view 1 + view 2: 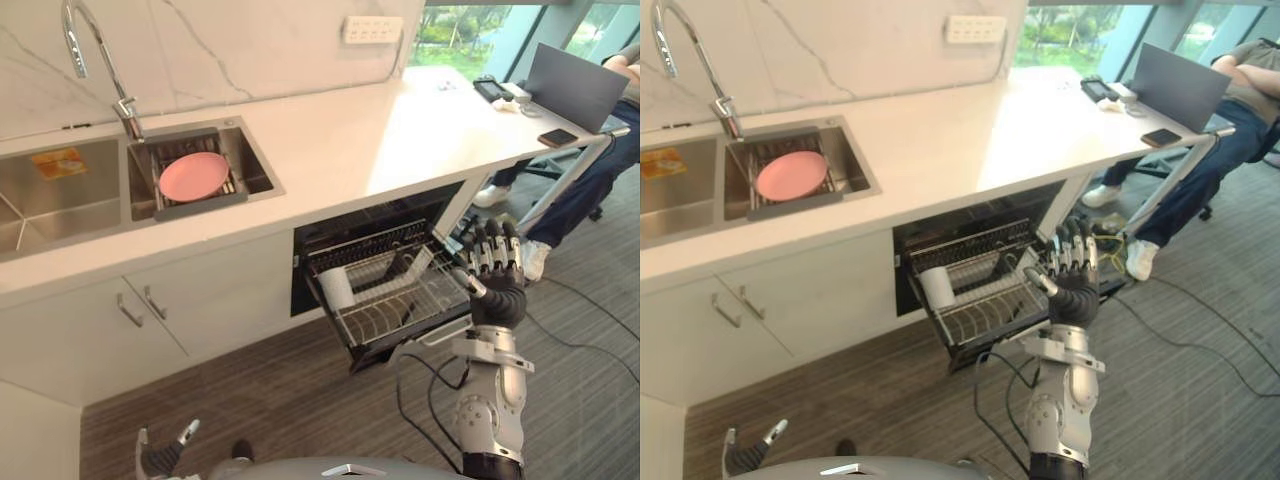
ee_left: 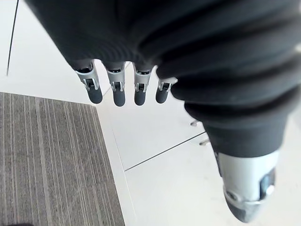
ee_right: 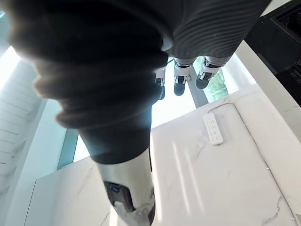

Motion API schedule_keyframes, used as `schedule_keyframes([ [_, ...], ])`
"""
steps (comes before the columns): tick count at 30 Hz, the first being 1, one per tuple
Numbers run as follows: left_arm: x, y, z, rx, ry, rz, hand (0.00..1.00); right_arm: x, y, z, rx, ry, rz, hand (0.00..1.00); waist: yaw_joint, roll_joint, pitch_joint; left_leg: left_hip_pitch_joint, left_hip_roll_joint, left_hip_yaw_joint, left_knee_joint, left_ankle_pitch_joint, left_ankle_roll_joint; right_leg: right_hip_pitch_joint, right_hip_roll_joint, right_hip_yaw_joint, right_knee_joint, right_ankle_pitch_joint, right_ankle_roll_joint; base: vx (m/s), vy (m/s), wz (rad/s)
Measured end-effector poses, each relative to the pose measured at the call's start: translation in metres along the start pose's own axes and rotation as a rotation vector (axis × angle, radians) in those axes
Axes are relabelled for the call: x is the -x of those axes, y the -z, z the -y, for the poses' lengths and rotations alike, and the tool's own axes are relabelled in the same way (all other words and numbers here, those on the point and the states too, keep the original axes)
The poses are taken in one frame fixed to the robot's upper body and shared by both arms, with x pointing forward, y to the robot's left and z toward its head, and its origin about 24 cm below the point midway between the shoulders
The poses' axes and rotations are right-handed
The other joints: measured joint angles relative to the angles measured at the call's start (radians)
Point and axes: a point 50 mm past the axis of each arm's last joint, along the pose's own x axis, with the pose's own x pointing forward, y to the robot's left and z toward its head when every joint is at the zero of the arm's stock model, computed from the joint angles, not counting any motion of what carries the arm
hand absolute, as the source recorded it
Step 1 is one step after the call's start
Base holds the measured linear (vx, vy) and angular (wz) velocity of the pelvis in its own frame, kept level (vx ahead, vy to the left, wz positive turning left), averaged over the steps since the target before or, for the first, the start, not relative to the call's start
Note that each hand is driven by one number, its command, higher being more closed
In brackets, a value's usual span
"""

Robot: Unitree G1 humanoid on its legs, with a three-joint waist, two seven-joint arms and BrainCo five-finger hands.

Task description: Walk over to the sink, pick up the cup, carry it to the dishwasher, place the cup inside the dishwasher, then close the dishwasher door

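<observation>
- Right hand (image 1: 493,268): fingers (image 1: 489,244) straight and pointing up, slightly spread. The right wrist view shows them extended with nothing between them and the thumb. The hand holds nothing.
- The right hand stands at the right front corner of the dishwasher rack (image 1: 400,300). Whether it touches the wire cannot be told.
- Left hand (image 1: 160,458): fingers (image 2: 117,92) hang straight and relaxed in a row, with nothing in their grasp. It sits low, well to the left of the rack and nearer the robot. Past the fingers are the white cabinet front (image 2: 155,188) and the grey striped floor (image 2: 51,160).
- Cup (image 1: 937,286): white, apparently upright, inside the rack at its left end and well apart from both hands.
- The rack is drawn out of the open dishwasher (image 1: 380,225), under the white counter (image 1: 380,130).
- Sink (image 1: 256,168): set in the counter, up and left of the rack. It holds a pink plate (image 1: 194,176) on a drain tray, with the faucet (image 1: 85,45) behind.
- Power strip (image 1: 372,28): on the marble wall above and behind the rack.
- Beyond the rack to the right, a laptop (image 1: 575,85) and a phone (image 1: 557,137) lie on the counter end, where a person (image 1: 600,170) is seated.
</observation>
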Motion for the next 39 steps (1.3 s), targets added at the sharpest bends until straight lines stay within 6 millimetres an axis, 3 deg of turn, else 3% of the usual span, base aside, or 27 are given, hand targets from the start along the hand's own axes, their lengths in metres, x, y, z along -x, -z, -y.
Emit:
schedule_keyframes([
  [3,-0.002,0.0,0.001,0.032,0.041,-0.023,0.0,-0.001,-0.001,0.003,-0.01,0.009,-0.003,0.0,0.0,0.005,-0.004,-0.003,-0.001,-0.016,0.0,-0.001,0.0,0.0,0.015,0.046,0.008,-0.025,-0.003,0.02,-0.022,0.23],
  [7,0.0,0.014,-0.003,0.138,0.062,-0.117,0.0,0.0,0.002,0.007,-0.109,0.046,-0.02,0.0,0.018,0.003,-0.005,-0.058,-0.014,-0.112,0.046,0.015,0.009,-0.003,0.029,0.066,0.057,-0.089,-0.019,0.06,-0.034,0.74],
  [10,0.001,0.024,-0.013,0.199,0.027,-0.156,0.0,-0.006,0.006,0.008,-0.114,0.045,-0.032,0.0,0.05,-0.002,0.013,-0.141,-0.035,-0.039,0.179,0.001,0.05,0.034,0.018,0.0,0.095,-0.119,-0.015,0.03,0.019,1.33],
  [11,0.002,0.027,-0.018,0.222,0.002,-0.169,0.0,-0.01,0.006,0.007,-0.116,0.039,-0.03,0.0,0.057,0.003,0.027,-0.138,-0.038,0.017,0.192,-0.005,0.082,0.072,0.017,-0.027,0.098,-0.143,-0.008,-0.08,0.075,1.25],
  [13,0.006,0.035,-0.024,0.237,-0.017,-0.193,0.0,-0.016,0.006,0.003,-0.121,0.019,-0.025,0.0,0.081,0.009,0.03,-0.108,-0.04,0.074,0.147,-0.043,0.095,0.094,0.006,-0.076,0.115,-0.184,-0.014,-0.12,0.043,0.99],
  [15,0.014,0.047,-0.027,0.225,-0.015,-0.235,0.0,-0.019,0.001,0.002,-0.118,0.011,-0.002,0.0,0.072,-0.021,0.02,-0.062,-0.064,0.159,0.092,-0.064,0.113,0.104,-0.02,-0.081,0.098,-0.194,-0.011,-0.02,0.02,0.84],
  [16,0.02,0.052,-0.021,0.234,-0.002,-0.261,0.0,-0.022,-0.005,0.004,-0.091,-0.006,0.009,0.0,0.07,0.013,0.017,-0.003,-0.057,0.157,0.022,-0.01,0.088,0.102,-0.004,-0.065,0.115,-0.2,-0.013,0.07,0.023,0.75],
  [17,0.021,0.052,-0.017,0.24,0.007,-0.273,0.0,-0.021,-0.004,0.007,-0.084,0.001,0.001,0.0,0.056,0.022,0.021,0.005,-0.064,0.15,-0.007,0.041,0.083,0.108,-0.006,-0.067,0.124,-0.208,-0.008,0.04,0.021,0.53],
  [20,0.02,0.051,-0.014,0.229,0.024,-0.281,0.0,-0.017,0.001,0.007,-0.088,0.039,-0.021,0.0,0.053,0.019,0.022,0.007,-0.083,0.135,-0.007,0.028,0.09,0.109,-0.022,-0.061,0.144,-0.2,-0.004,0.04,0.04,0.14],
  [24,0.015,0.04,-0.005,0.148,0.109,-0.227,0.0,-0.01,0.004,0.009,-0.085,0.061,-0.041,0.0,0.026,0.019,0.022,0.01,-0.092,0.127,-0.007,0.003,0.092,0.017,-0.073,-0.009,0.366,-0.223,-0.071,0.06,0.074,0.07],
  [25,0.013,0.039,-0.007,0.121,0.119,-0.216,0.0,-0.005,0.006,0.01,-0.076,0.072,-0.061,0.0,0.007,0.021,0.024,0.016,-0.08,0.105,-0.007,-0.003,0.099,-0.052,-0.072,0.072,0.495,-0.211,-0.141,0.04,0.047,0.26],
  [26,0.012,0.038,-0.009,0.116,0.116,-0.211,0.0,-0.003,0.007,0.011,-0.067,0.076,-0.069,0.0,0.001,0.026,0.024,0.02,-0.074,0.098,-0.007,-0.007,0.101,-0.07,-0.057,0.122,0.525,-0.213,-0.149,0.04,0.031,0.37],
  [27,0.01,0.038,-0.013,0.102,0.113,-0.205,0.0,0.001,0.009,0.011,-0.063,0.087,-0.081,0.0,-0.01,0.018,0.031,0.022,-0.067,0.08,-0.007,-0.007,0.1,-0.084,-0.022,0.193,0.516,-0.241,-0.123,0.03,-0.013,0.44],
  [28,0.005,0.036,-0.021,0.082,0.099,-0.195,0.0,0.004,0.011,0.009,-0.071,0.097,-0.087,0.0,-0.021,-0.019,0.031,0.021,-0.068,0.061,-0.007,-0.005,0.097,-0.089,0.021,0.257,0.449,-0.251,-0.11,0.05,-0.069,0.5],
  [29,0.0,0.034,-0.028,0.065,0.088,-0.19,0.0,0.004,0.01,0.008,-0.074,0.1,-0.083,0.0,-0.02,-0.058,0.032,0.024,-0.08,0.054,-0.007,-0.003,0.094,-0.088,0.039,0.272,0.364,-0.218,-0.113,0.05,-0.09,0.39],
  [30,-0.001,0.033,-0.028,0.064,0.089,-0.191,0.0,0.003,0.008,0.009,-0.068,0.104,-0.08,0.0,-0.016,-0.064,0.031,0.026,-0.085,0.051,-0.007,-0.002,0.092,-0.081,0.039,0.266,0.343,-0.221,-0.109,0.09,-0.091,0.16],
  [32,0.001,0.032,-0.02,0.081,0.102,-0.198,0.0,-0.003,0.003,0.005,-0.072,0.089,-0.048,0.0,-0.006,-0.055,0.031,0.023,-0.091,0.055,-0.007,0.001,0.082,-0.036,0.044,0.279,0.236,-0.216,-0.08,0.07,-0.046,-0.06],
  [33,0.001,0.032,-0.019,0.089,0.102,-0.2,0.0,-0.006,0.002,0.004,-0.078,0.084,-0.038,0.0,-0.007,-0.042,0.035,0.019,-0.093,0.058,-0.007,0.003,0.081,-0.019,0.045,0.287,0.186,-0.206,-0.045,0.02,-0.032,-0.1],
  [39,0.003,0.032,-0.01,0.108,0.122,-0.215,0.0,-0.008,-0.005,0.013,-0.04,0.102,-0.032,0.0,-0.016,0.025,0.041,0.02,-0.089,0.058,-0.007,0.003,0.081,0.002,0.056,0.288,0.14,-0.185,-0.034,0.03,-0.012,-0.02],
])
